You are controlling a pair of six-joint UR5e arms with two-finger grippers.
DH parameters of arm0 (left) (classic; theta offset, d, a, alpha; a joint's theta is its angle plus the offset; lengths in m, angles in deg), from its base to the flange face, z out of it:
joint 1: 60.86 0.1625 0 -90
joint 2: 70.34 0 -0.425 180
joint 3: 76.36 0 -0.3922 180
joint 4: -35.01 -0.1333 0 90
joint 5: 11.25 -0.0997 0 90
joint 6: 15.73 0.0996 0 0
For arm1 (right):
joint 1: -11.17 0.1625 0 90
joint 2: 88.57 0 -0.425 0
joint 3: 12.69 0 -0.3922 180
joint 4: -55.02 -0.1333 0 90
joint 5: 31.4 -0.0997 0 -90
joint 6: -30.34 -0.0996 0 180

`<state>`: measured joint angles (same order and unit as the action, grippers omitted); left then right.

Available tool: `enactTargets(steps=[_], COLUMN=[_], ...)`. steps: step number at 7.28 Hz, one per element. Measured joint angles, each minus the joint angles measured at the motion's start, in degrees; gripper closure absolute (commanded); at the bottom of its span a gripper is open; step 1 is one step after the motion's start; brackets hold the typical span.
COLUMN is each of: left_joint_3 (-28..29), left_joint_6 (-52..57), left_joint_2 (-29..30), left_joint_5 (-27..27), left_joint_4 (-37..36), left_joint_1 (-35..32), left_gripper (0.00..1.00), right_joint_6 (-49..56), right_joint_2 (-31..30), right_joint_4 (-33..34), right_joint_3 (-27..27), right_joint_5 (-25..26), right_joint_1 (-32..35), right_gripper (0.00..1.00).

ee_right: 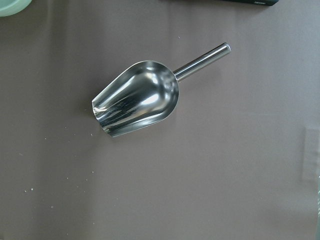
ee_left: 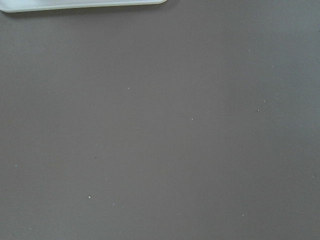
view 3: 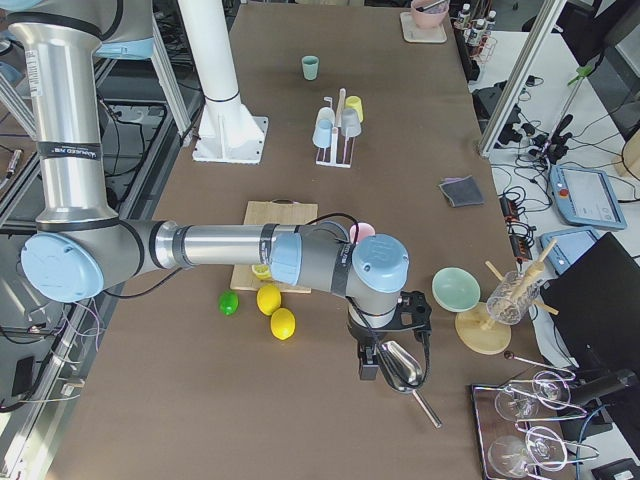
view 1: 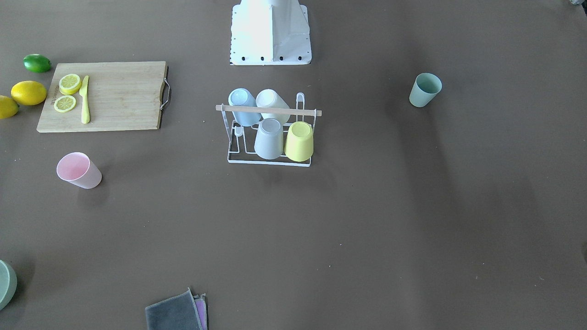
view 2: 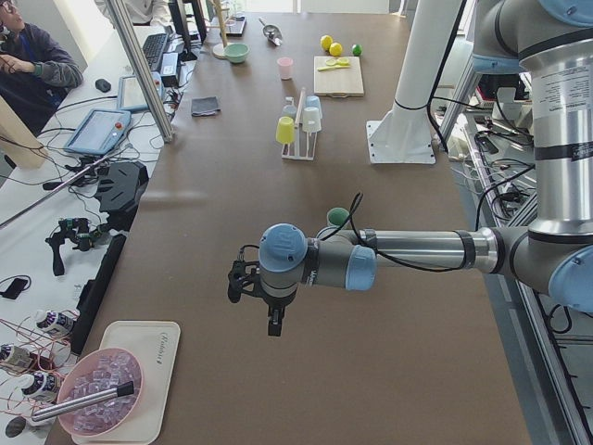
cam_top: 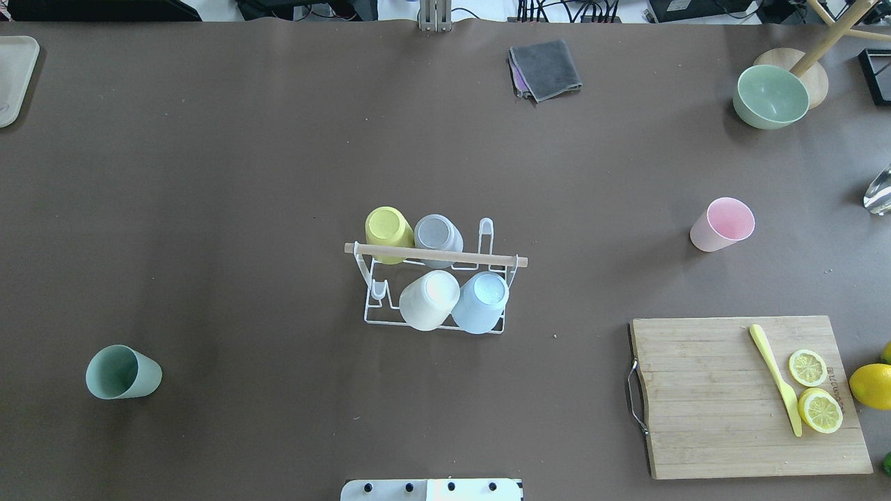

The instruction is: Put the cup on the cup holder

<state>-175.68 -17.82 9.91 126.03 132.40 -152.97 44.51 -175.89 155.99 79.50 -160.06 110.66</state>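
Brown table surface (cam_top: 278,174) lies bare on every side of the cup holder (cam_top: 487,260), which stands at mid-table just ahead of the robot's base.

- **Holder:** its wooden rod, the long axis, runs across the table from the robot's left to its right.
- **Cups on the holder:** four sit upside down on the prongs. The yellow cup (cam_top: 386,229) and grey cup (cam_top: 436,233) are on the far row. The white cup (cam_top: 428,299) and pale blue cup (cam_top: 482,300) are on the near row.
- **Free prongs:** one stands bare at the far right, another at the near left.
- **Green cup:** the green cup (cam_top: 122,372) stands upright, mouth up, well apart from the holder on the robot's left, with open table around it.
- **Pink cup:** the pink cup (cam_top: 722,224) stands upright on the right, between the green bowl (cam_top: 771,96) and the cutting board (cam_top: 696,396), touching neither.
- **Far edge:** a folded grey cloth (cam_top: 546,68) lies near it.
- **Left gripper:** the left gripper (view 2: 274,320) hangs fingers-down over bare table at the left end, beside a tray (ee_left: 80,4). Whether its jaws are wide or narrow cannot be told.
- **Right gripper:** the right gripper (view 3: 372,365) hangs above a steel scoop (ee_right: 137,100) at the right end. Its jaw state cannot be told either.
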Motion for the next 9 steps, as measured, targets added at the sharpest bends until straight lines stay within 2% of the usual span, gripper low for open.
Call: enactTargets(steps=[9], left_joint_3=[0.4], left_joint_6=[0.2], left_joint_2=[0.4], left_joint_5=[-0.6], left_joint_4=[0.3], left_joint_1=[0.1], left_gripper=[0.02], right_joint_6=[-3.1], right_joint_2=[0.0], right_joint_4=[-0.4], right_joint_3=[-0.2], right_joint_5=[0.1], right_joint_1=[0.0], right_gripper=[0.00])
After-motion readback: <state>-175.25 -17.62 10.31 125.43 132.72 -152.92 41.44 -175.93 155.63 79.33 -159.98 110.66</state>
